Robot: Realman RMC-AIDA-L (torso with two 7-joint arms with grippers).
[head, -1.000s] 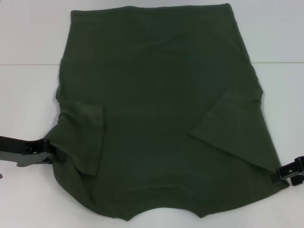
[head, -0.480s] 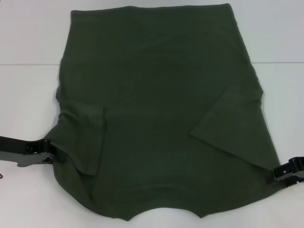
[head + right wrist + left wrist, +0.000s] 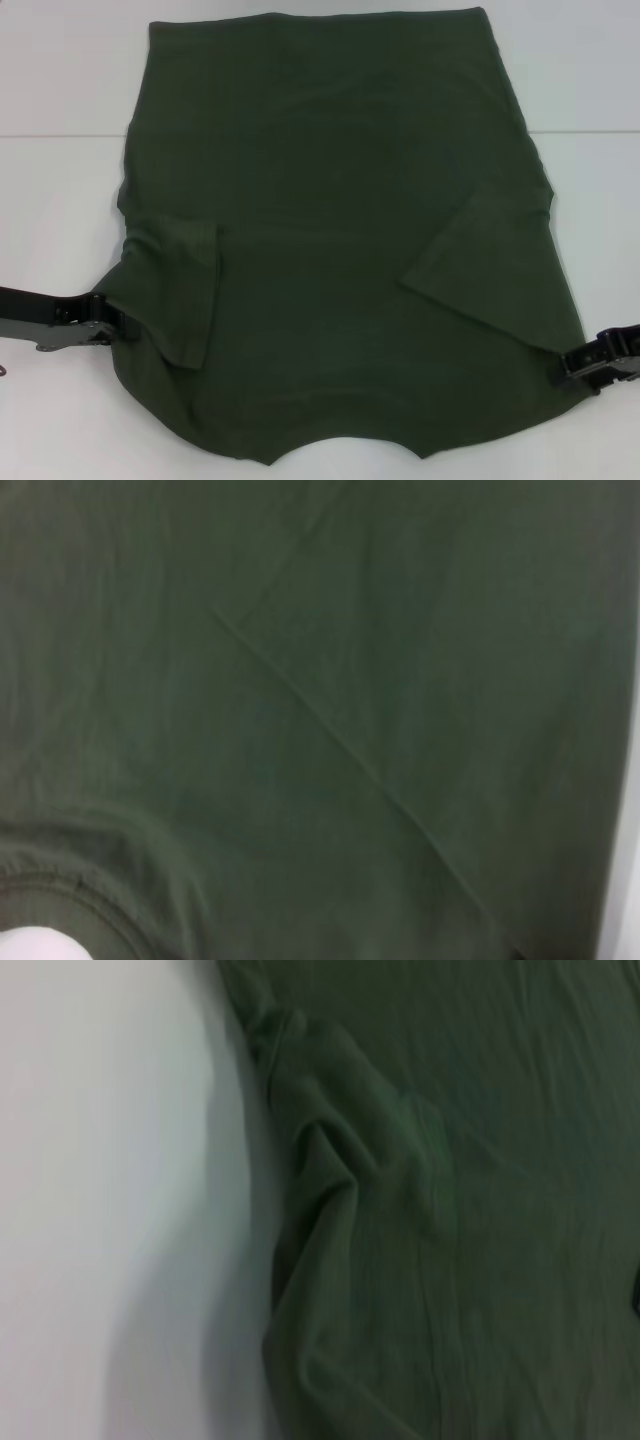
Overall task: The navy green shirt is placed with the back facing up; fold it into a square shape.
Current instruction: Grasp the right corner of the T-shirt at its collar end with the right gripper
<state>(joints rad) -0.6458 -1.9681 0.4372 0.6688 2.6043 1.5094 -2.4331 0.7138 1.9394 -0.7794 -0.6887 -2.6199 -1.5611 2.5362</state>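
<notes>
The navy green shirt (image 3: 330,250) lies spread on the white table (image 3: 60,200), its curved neckline (image 3: 340,445) at the near edge and both sleeves folded in over the body. My left gripper (image 3: 112,322) is at the shirt's near left edge, shut on bunched fabric there. At the near right edge my right gripper (image 3: 572,362) touches the cloth just below the folded right sleeve (image 3: 490,270). Creased fabric of the shirt (image 3: 450,1210) next to bare table fills the left wrist view. Across the right wrist view runs the shirt (image 3: 300,680) with the sleeve's diagonal hem.
White table surface (image 3: 590,200) borders the shirt on both sides. A faint seam line in the table (image 3: 60,135) runs across at the far half. The shirt's hem (image 3: 320,15) reaches the top of the head view.
My right gripper has slid left, from the shirt's edge to further in over it. The left gripper and the shirt have stayed put.
</notes>
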